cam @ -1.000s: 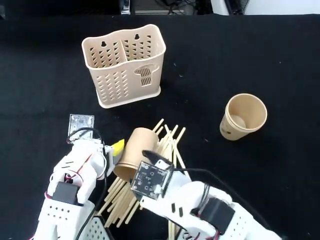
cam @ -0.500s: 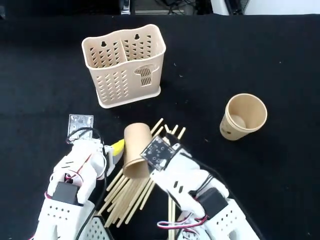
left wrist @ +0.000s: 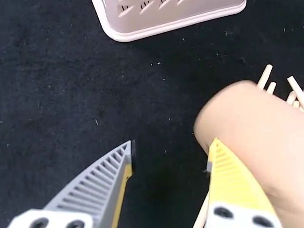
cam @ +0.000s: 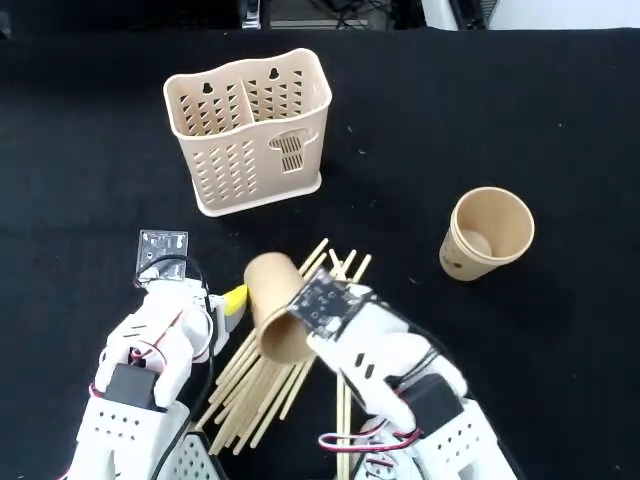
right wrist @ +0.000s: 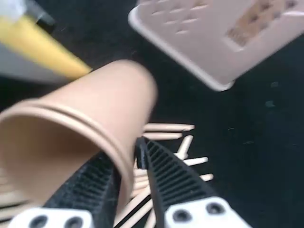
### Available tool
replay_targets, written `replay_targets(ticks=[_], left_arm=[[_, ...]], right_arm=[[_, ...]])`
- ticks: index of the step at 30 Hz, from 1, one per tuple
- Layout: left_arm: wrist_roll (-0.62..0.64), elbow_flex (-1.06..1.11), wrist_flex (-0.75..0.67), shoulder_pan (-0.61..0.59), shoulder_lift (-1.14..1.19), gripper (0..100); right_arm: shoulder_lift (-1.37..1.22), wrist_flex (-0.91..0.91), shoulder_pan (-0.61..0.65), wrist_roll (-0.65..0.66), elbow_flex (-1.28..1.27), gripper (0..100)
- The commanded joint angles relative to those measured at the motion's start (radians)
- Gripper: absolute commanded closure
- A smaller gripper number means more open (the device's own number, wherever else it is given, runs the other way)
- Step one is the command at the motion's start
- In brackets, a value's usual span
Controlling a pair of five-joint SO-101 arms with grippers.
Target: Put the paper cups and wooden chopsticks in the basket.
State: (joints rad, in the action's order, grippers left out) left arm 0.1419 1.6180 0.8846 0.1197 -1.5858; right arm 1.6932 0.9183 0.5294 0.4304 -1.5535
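Both arms sit well below the basket (cam: 250,150), where the right gripper (right wrist: 133,152) has swung round and now pinches the rim of the lying paper cup (cam: 272,300), turning it on the chopsticks (cam: 250,390), while the left gripper (left wrist: 171,147) gapes beside it, so lifting looks next.

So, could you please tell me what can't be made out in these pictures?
- High view: how the right pincer grips the held cup, hidden under the right arm.
- High view: the chopsticks' near ends and count, covered by that arm and the left arm.
- Left wrist view: the basket above its base, cut off by the picture's edge.
- High view: whether the far cup is single or nested, too small to tell.
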Motion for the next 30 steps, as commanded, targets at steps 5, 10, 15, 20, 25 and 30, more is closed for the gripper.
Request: replay_targets(ticks=[5, 10, 15, 20, 25, 30], left_arm=[[0.002, -0.024, -0.008, -0.186, -0.005, 74], [0.005, -0.024, -0.008, -0.249, -0.005, 74], [-0.002, -0.025, -0.009, -0.286, -0.005, 74], [-0.002, -0.033, -0.009, -0.360, -0.005, 74], [-0.075, -0.025, -0.008, -0.361, -0.005, 74], [-0.086, -0.022, -0.008, -0.361, -0.005, 74]], right_arm=[[-0.005, 0.170, -0.058, 0.011, 0.329, 98.7], [-0.036, 0.239, -0.196, 0.008, 0.492, 98.7], [-0.248, 0.275, -0.393, 0.005, 0.696, 98.7], [-0.535, 0.388, -0.502, 0.005, 1.024, 98.7], [-0.779, 0.554, -0.621, 0.005, 1.392, 98.7], [-1.024, 0.704, -0.784, 0.005, 1.698, 98.7]])
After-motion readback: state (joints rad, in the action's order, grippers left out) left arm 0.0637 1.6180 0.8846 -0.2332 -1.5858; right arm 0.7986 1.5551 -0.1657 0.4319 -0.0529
